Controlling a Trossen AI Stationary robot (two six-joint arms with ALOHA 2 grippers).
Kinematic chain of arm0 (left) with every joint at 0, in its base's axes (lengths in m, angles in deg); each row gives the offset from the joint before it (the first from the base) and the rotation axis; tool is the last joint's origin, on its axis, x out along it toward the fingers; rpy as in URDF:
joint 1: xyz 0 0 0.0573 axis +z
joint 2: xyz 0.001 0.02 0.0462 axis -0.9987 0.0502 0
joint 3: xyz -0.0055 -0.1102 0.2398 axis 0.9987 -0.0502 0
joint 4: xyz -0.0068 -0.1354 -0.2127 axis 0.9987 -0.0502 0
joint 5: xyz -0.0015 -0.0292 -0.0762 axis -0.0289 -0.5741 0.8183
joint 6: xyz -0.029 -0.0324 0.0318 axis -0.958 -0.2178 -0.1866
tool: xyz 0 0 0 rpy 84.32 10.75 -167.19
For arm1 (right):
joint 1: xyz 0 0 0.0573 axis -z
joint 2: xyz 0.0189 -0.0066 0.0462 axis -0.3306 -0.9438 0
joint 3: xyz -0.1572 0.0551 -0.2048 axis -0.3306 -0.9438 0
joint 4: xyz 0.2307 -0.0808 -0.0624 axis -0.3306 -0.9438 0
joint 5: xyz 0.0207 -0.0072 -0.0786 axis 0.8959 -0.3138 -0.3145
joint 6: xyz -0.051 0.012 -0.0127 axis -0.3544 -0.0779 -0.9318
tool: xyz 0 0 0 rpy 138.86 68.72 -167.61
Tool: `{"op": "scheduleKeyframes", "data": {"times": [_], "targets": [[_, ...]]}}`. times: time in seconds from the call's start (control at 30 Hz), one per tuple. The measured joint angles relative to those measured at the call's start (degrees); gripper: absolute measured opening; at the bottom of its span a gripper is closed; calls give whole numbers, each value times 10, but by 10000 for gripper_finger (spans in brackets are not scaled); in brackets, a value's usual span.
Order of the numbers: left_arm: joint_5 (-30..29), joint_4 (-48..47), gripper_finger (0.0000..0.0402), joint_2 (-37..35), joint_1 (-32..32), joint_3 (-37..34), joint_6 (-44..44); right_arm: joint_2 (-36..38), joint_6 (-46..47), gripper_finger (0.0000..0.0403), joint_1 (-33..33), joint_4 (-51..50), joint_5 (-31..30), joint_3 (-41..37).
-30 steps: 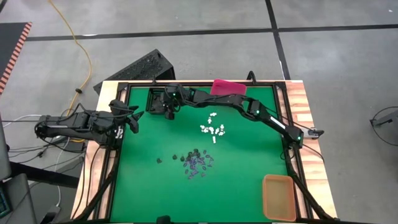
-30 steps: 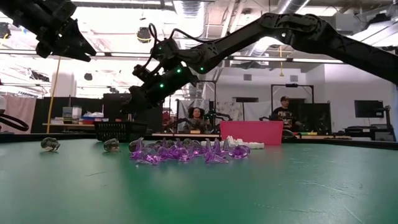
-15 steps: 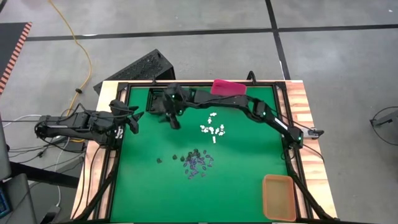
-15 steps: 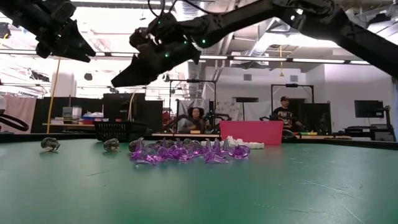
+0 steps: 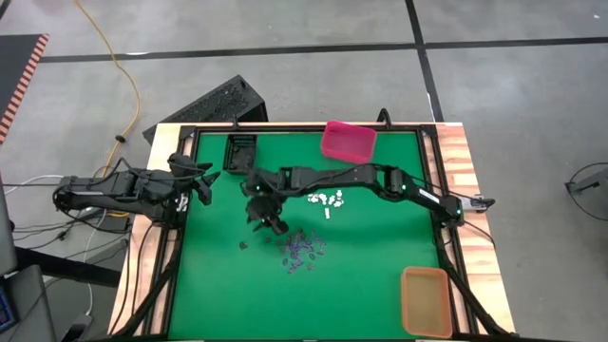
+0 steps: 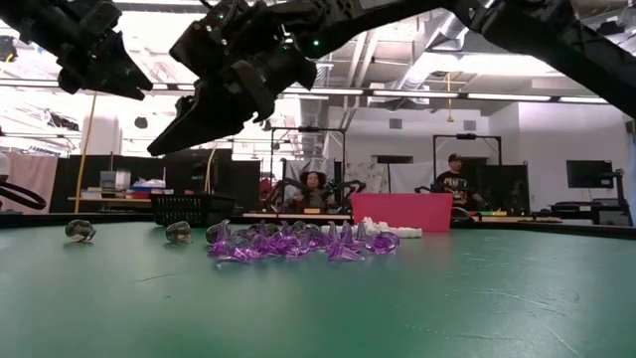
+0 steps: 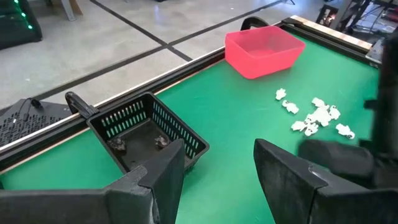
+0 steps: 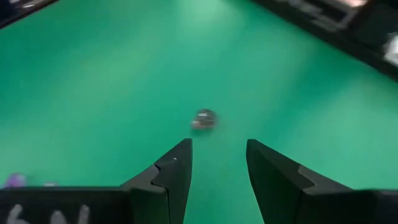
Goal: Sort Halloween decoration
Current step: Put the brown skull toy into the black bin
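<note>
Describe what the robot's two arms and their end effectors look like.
Both arms are dark, jointed and slim. The right arm carries small green lights along its links. Each end effector has two dark, flat, wedge-shaped fingers with stepped inner edges, as on the left end effector and the right end effector.

The table [image 5: 380, 247] under the right gripper [image 5: 267, 221] has a soft, dull green mat and a wood rim. Purple trinkets [image 6: 288, 242] below it look like shiny clear plastic. Its fingers [image 8: 171, 174] are dull black plastic
</note>
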Motion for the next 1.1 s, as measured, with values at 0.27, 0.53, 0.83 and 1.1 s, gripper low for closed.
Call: {"op": "scheduleKeyframes", "data": {"times": [0.27, 0.53, 0.83, 1.1], "targets": [[0, 0, 183, 0, 0, 0, -9, 0, -29, 179, -31, -51, 0, 0], [6, -1, 183, 0, 0, 0, -13, 0, -29, 179, -27, -49, -31, -55], [6, -2, 183, 0, 0, 0, -11, 0, -25, 179, -24, 30, -50, -107], [6, -2, 183, 0, 0, 0, -11, 0, -24, 179, -24, 50, -53, -114]]}}
